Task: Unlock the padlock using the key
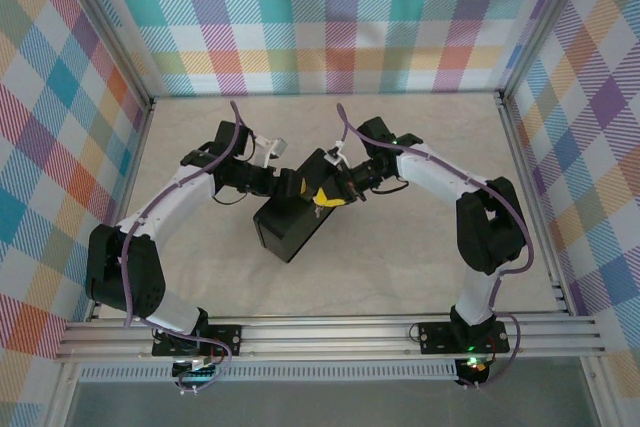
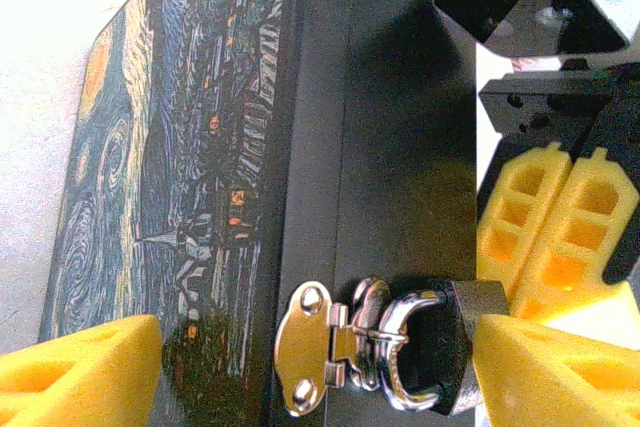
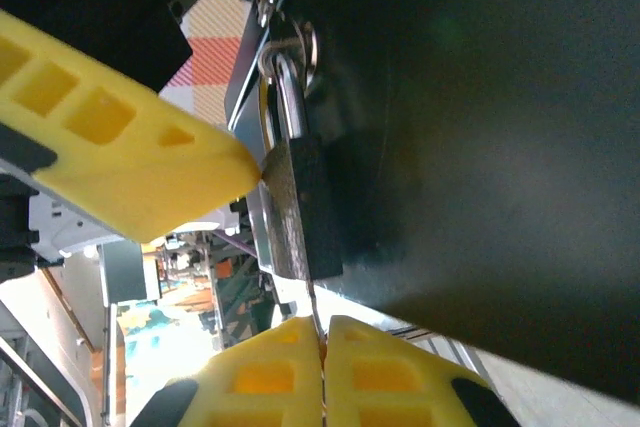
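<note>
The left gripper (image 1: 287,185) is spread wide at the tin's front edge, clamping nothing; one yellow finger (image 2: 545,377) touches the padlock body. The starry-night tin (image 2: 180,167) sits mid tabletop (image 1: 420,267). The padlock (image 3: 300,209) hangs by its shackle (image 2: 405,352) from the tin's silver hasp (image 2: 310,357), between the two arms. The right gripper (image 3: 322,357) is clenched on a thin key (image 3: 312,302), whose tip is at the padlock's underside.
</note>
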`<state>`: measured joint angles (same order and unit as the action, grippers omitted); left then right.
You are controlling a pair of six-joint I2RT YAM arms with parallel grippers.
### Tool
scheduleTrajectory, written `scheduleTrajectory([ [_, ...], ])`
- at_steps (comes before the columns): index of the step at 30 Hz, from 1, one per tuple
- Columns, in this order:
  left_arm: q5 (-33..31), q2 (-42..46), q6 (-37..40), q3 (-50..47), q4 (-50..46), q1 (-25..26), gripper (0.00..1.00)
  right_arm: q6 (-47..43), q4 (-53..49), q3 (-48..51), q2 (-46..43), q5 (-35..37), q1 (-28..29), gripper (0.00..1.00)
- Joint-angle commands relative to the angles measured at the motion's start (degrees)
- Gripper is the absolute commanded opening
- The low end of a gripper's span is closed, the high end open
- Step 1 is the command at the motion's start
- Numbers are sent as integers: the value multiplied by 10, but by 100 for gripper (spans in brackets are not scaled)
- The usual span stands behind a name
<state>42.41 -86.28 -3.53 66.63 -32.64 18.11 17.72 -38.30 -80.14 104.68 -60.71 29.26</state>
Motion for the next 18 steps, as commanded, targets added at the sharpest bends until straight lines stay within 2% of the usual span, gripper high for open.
scheduleTrajectory([
  [1,28,2,11,-16,-30,0,79,82,20,7,8,41,-4,11],
  [7,40,0,1,-18,-16,7,78,124,34,-15,13,71,-2,17],
  [9,23,2,-9,-20,-10,6,78,133,42,-11,8,73,-3,19],
  [14,6,-5,-27,-13,-8,-3,78,115,21,8,-11,92,-6,21],
  [18,-4,-2,-28,-4,-11,-3,78,111,21,38,-30,96,-17,29],
])
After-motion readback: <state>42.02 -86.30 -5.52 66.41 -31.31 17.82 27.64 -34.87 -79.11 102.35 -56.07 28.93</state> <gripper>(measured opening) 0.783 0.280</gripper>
